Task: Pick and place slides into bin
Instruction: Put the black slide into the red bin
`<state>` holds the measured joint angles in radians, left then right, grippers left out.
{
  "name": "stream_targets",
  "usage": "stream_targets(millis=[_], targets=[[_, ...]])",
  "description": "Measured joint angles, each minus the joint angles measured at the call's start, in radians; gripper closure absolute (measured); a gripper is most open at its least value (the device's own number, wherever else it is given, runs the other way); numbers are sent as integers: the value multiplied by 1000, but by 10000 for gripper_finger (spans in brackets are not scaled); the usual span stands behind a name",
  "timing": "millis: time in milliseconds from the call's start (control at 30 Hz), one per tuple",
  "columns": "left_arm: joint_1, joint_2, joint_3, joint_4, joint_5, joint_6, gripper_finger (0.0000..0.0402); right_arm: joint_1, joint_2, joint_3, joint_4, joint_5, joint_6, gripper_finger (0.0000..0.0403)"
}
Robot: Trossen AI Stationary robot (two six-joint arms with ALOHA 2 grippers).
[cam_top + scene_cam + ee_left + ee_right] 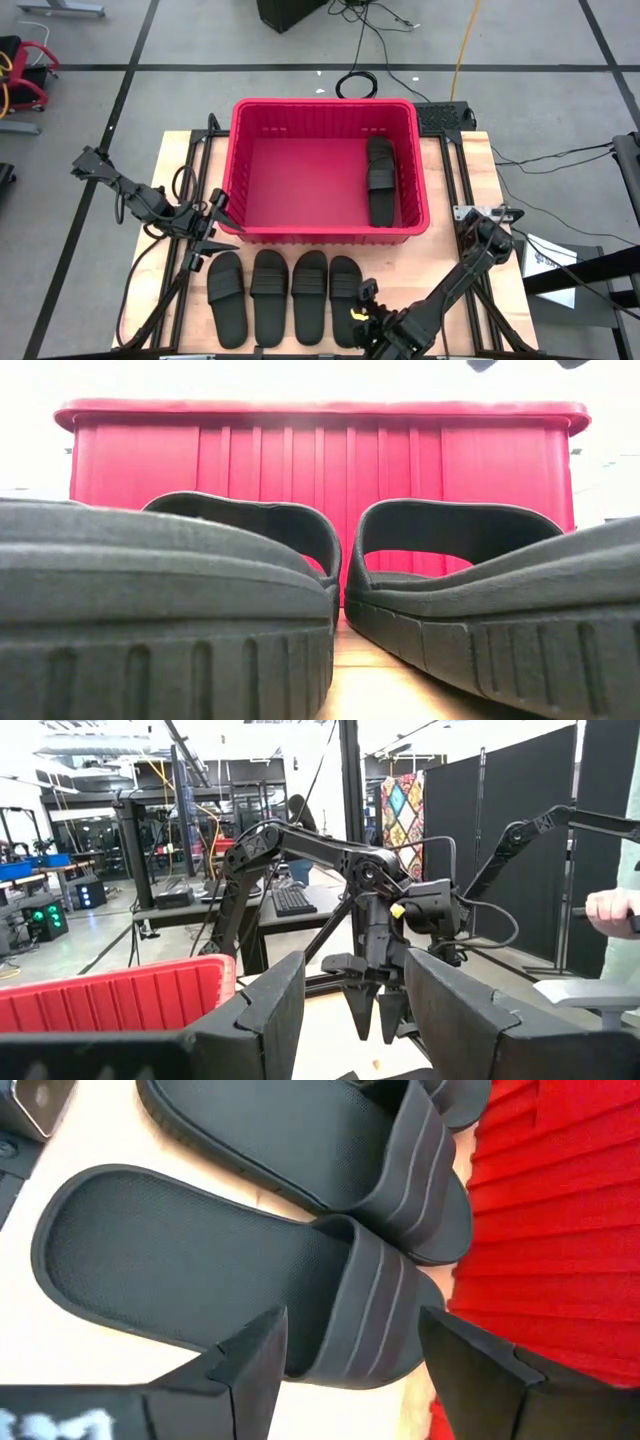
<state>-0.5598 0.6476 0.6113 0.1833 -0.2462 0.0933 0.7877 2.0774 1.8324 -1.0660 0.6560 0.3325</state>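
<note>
One slide lies in the bin; four slides wait in a row on the counter. The right claw, fingers spread and empty, hovers over the rightmost slide, likely the next pick: descend and pinch its strap. The left claw, spread, waits beside the bin.

Matt black rubber slides, ribbed red plastic bin, bare wood table.

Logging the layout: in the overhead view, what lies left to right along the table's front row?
Left gripper → first slide → second slide → third slide → fourth slide → right gripper, at that last slide's edge.
</note>
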Motion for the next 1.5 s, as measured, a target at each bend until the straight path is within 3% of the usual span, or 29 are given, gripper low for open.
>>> stream_targets(millis=[533,1200,1500], targets=[[0,0,0,-8,0,0,222,-22,50,-82,31,28,81,183],[0,0,0,-7,0,3,222,-129,48,-318,280,88,110,184],[0,0,0,-7,0,7,222,-152,48,-320,293,80,93,241]])
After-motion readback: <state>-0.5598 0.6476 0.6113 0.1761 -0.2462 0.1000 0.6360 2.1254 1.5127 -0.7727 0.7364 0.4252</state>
